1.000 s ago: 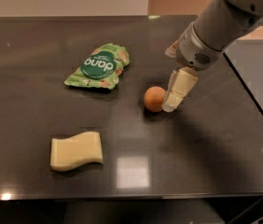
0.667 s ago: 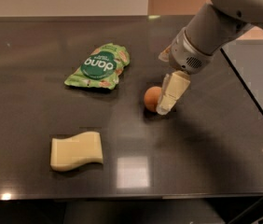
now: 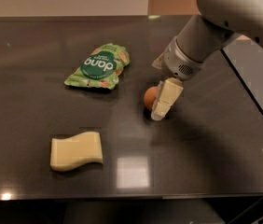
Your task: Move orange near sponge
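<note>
The gripper [image 3: 159,107] is reaching down over the orange [image 3: 148,97], which is partly hidden behind one jaw, probably for grasping. The jaws are not pinching it. The sponge [image 3: 75,150] is lying well left.

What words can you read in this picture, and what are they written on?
"dang": white letters in the dark green circle on the green snack bag; the last letter is not sharp.
Smaller print on the bag: too blurred to read.
No words show on the orange, the sponge, or the gripper, which is wide open above the orange.
</note>
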